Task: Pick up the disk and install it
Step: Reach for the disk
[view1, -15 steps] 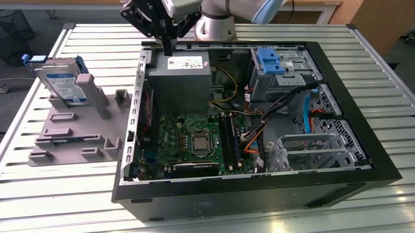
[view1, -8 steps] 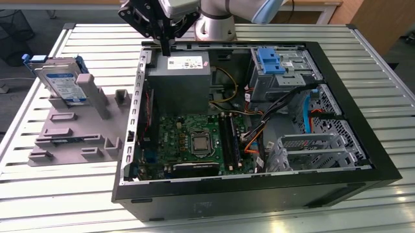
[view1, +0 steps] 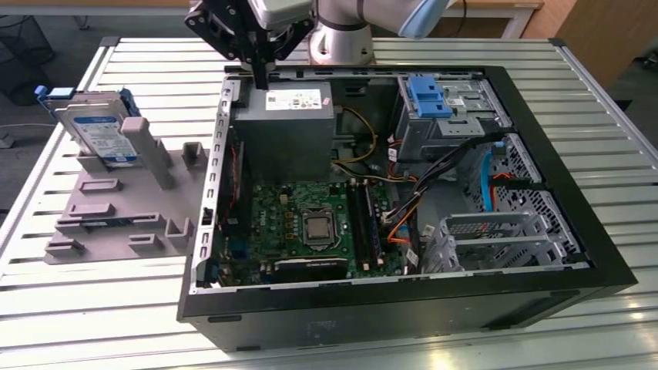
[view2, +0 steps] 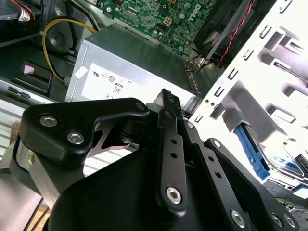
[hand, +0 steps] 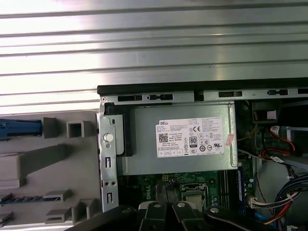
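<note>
**Gripper hangs over open computer case; disk stands apart on its holder**

The arm's gripper [view1: 262,75] hangs at the far wall of an open computer case [view1: 575,281]. Its black fingers are drawn narrow, tips together, with nothing held between them. Directly beneath the tool sits a grey metal box [view1: 283,127] with a small white sticker. In the second wrist view that box [view2: 130,72] lies just past the gripper's dark linkage, and in the first wrist view the box [hand: 178,144] sits tight against the case's rim.

The disk [view1: 101,132] is well apart from the gripper. It is outside the case, lower than the tool and off toward the exterior view's left of it. It stands on edge in a grey holder [view1: 113,223], a blue bracket framing its silver body and its white-and-blue label turned toward the exterior camera. The holder rests on a slatted metal table [view1: 62,308], just beside the case's side wall.

Inside the case, a green motherboard [view1: 298,223] lies beyond the grey box, farther from the tool. Toward the exterior view's right of the gripper, a blue plastic latch piece [view1: 427,96] sits on top of a drive bay. A bare metal drive cage [view1: 494,239] occupies the corner farthest from the tool, with bundled cables [view1: 452,166] running between the two.
</note>
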Controlling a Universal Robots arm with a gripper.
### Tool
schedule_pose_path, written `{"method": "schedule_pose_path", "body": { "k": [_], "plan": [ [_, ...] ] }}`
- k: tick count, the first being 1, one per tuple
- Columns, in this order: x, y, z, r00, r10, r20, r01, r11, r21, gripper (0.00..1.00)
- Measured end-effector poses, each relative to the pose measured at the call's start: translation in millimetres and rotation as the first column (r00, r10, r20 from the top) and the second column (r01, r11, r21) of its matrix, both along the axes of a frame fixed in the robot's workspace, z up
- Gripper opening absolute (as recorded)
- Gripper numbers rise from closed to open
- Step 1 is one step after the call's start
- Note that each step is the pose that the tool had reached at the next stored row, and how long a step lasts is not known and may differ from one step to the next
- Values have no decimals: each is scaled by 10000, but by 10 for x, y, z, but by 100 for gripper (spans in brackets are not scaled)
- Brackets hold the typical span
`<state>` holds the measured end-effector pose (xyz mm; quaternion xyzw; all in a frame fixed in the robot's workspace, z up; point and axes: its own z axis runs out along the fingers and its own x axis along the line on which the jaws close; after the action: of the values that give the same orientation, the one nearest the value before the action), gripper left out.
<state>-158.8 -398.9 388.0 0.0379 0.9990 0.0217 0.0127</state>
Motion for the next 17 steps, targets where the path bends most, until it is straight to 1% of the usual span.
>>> {"method": "schedule_pose_path", "body": {
  "k": [17],
  "plan": [
    [-55,0,-12,10000,0,0,0,10000,0,11]
  ]
}}
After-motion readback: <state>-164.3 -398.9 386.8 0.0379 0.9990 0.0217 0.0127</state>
